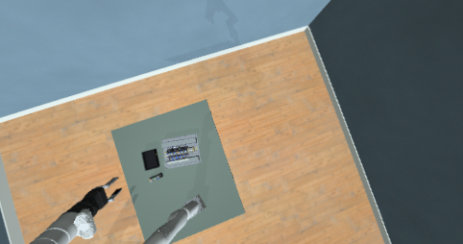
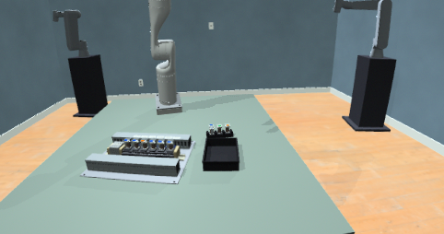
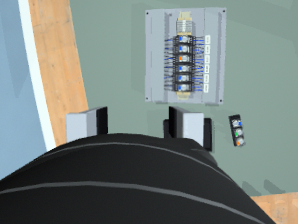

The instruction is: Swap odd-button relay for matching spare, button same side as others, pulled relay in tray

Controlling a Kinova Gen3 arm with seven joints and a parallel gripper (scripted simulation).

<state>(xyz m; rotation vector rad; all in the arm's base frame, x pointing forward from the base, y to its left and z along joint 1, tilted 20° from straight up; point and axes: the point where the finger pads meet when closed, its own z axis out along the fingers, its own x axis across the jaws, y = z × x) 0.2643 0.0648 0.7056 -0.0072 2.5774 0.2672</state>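
Note:
A grey panel (image 2: 138,156) on the green table holds a row of relays (image 2: 146,145). Most have blue buttons and one has an orange button (image 2: 144,141). A black tray (image 2: 221,154) lies to the panel's right. Behind it a small holder (image 2: 219,130) carries three spare relays with blue, green and orange buttons. In the overhead view my gripper (image 1: 114,187) is open and empty, high up and off the table's edge, far from the panel (image 1: 182,152), the tray (image 1: 151,159) and the spares (image 1: 156,177). The wrist view shows my open gripper (image 3: 136,124), the panel (image 3: 186,55) and the spares (image 3: 236,129).
My arm's base (image 2: 168,100) stands at the table's far end. Two other arms on black pedestals stand on the floor at the left (image 2: 85,82) and right (image 2: 370,91). Wooden floor surrounds the table.

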